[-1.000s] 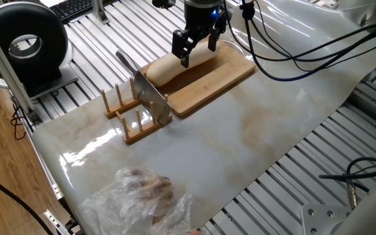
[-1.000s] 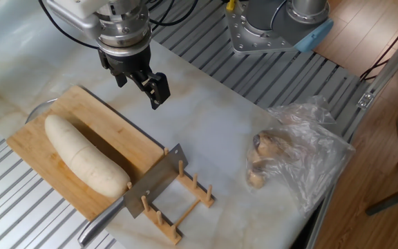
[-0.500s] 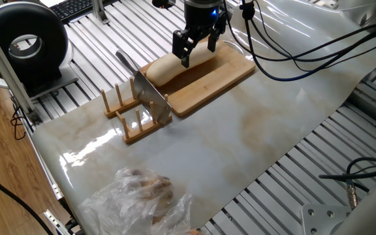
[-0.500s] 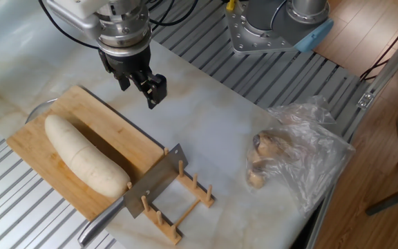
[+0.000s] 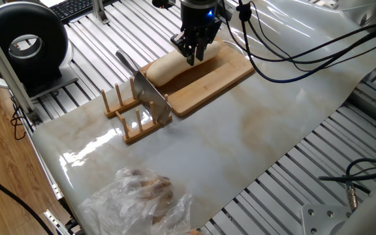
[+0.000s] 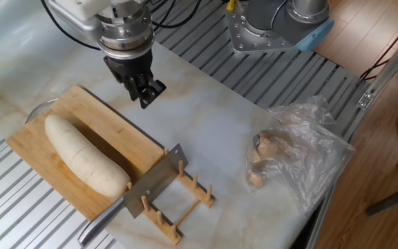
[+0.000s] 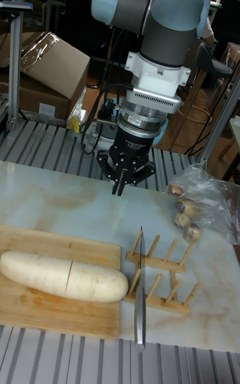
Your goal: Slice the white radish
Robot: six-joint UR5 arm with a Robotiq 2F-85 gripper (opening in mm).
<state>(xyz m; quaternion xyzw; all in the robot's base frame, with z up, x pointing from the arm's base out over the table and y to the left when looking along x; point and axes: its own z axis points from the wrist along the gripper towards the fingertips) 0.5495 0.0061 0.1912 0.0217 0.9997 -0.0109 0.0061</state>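
Observation:
The white radish (image 5: 165,68) (image 6: 85,158) (image 7: 60,274) lies lengthwise on the wooden board (image 5: 220,75) (image 6: 126,142) (image 7: 40,311). In the tall fixed view a thin cut line crosses the radish near its middle. My gripper (image 5: 192,57) (image 6: 144,99) (image 7: 120,187) hangs above the board's edge on the side away from the radish. It points down, apart from the radish, and is shut with nothing between its fingers. A knife (image 5: 152,98) (image 6: 154,183) (image 7: 140,291) rests edge-down in a wooden rack (image 5: 132,121) (image 6: 185,197) (image 7: 160,271) next to the board.
A clear plastic bag (image 5: 142,196) (image 6: 289,152) (image 7: 200,204) with brownish contents lies on the marble sheet past the rack. A black ring-shaped device (image 5: 25,42) stands beyond the table's slatted edge. Cables trail from the arm.
The gripper's fingers have gone from spread apart to shut. It stays over the same spot by the board. Radish, knife and rack have not moved.

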